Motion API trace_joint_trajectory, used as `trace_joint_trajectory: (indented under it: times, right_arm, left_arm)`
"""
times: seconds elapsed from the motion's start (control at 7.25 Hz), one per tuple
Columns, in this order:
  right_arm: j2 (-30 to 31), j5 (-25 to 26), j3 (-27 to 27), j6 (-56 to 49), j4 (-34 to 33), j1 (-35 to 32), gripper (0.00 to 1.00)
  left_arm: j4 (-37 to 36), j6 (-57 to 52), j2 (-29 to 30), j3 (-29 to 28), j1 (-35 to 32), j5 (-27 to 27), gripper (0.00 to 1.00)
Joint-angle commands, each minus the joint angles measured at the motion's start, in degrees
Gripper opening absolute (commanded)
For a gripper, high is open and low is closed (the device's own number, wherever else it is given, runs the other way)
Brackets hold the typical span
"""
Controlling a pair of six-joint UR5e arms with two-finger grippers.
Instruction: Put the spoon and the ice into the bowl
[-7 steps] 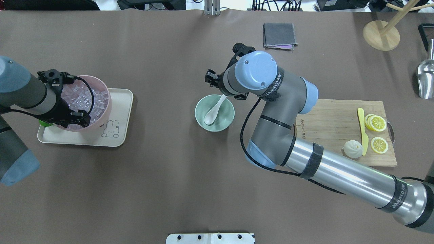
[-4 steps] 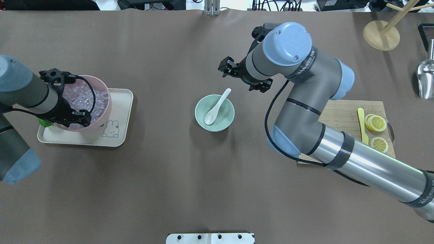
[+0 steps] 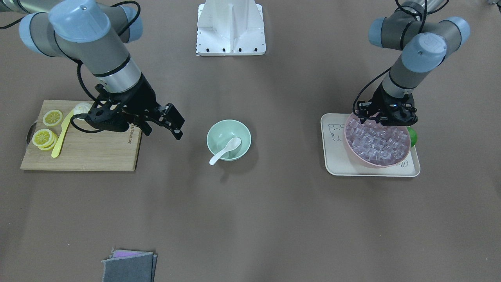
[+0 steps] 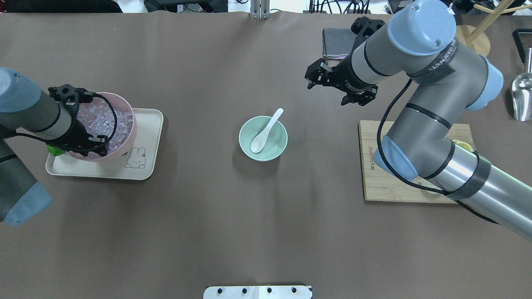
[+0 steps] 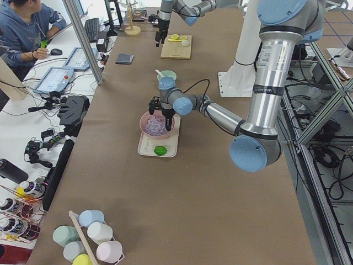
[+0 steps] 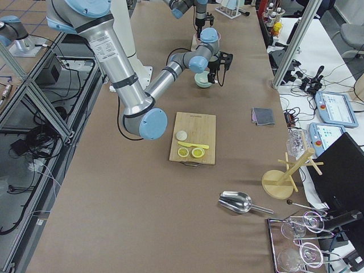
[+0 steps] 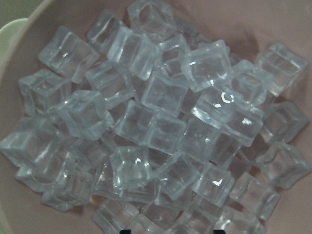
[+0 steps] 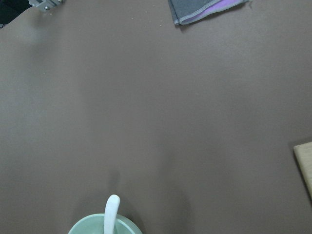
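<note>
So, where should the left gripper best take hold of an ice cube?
Probably a top cube of the ice, across two opposite flat faces, coming straight down: the pink bowl walls off the sides, and the left gripper hangs above.

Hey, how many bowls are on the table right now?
2. The mint-green bowl sits mid-table with the spoon resting in it. The pink bowl, full of ice, stands on the cream tray at the robot's left. None appears hidden.

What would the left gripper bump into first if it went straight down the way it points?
Most likely the ice piled in the pink bowl. The left gripper points down at it; its height above is unclear.
</note>
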State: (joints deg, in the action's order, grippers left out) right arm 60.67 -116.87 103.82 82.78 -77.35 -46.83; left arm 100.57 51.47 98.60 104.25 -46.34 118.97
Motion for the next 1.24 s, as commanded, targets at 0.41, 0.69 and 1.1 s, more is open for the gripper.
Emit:
trace_joint_trajectory:
  times: [0.41, 0.69, 1.1]
  right_arm:
    - [5.69, -7.49, 3.67, -5.88, -0.08, -6.96, 1.0]
    - [5.78, -7.84, 3.67, -6.14, -0.08, -7.48, 1.0]
    - [13.12, -15.12, 5.42, -18.74, -0.26, -16.6, 1.0]
  left_arm:
    - [-1.69, -0.14, 1.06, 0.51, -0.07, 0.21, 0.0]
    - [-2.57, -0.76, 1.07, 2.17, -0.68, 0.65, 0.0]
    - [-22.54, -1.9, 14.52, 7.99, -3.32, 1.62, 0.0]
